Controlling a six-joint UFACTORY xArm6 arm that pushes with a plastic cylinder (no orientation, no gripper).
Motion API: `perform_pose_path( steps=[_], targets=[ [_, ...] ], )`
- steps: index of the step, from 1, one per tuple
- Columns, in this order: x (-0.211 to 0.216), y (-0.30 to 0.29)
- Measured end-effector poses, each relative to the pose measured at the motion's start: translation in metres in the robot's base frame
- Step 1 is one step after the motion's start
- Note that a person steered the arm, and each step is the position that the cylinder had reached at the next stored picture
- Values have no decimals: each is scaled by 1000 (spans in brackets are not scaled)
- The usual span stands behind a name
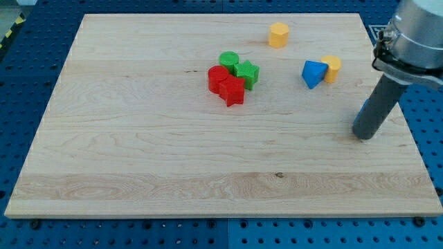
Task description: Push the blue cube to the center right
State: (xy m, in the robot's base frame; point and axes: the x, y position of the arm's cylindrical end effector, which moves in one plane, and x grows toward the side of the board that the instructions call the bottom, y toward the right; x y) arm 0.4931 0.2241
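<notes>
step: nudge blue cube [363,111] to right middle of bench [138,152] | my tip [365,135] just below, hiding most of it | bare rod, grabbing nothing | likely nearly there: push slow, stop before edge

Tip [365,136] down on the wooden board [138,159] near its right edge, at about four o'clock from the blue block [313,73], apart from it, with a sliver of blue showing just behind the rod. Yellow block [332,68] touching the blue block at its three o'clock side; second yellow block [278,34] at about eleven o'clock, apart. Near centre, clustered and touching: green cylinder [229,59], green star [247,72], red cylinder [218,77], red star [233,90].
</notes>
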Motion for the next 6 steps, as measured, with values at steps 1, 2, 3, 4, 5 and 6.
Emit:
perform_pose_path(
  steps=[1, 2, 3, 4, 5, 6],
  targets=[
    [-22, 11],
    [-43, 19],
    [-49, 27],
    [-33, 40],
    [-22, 64],
    [-29, 73]
  ],
)
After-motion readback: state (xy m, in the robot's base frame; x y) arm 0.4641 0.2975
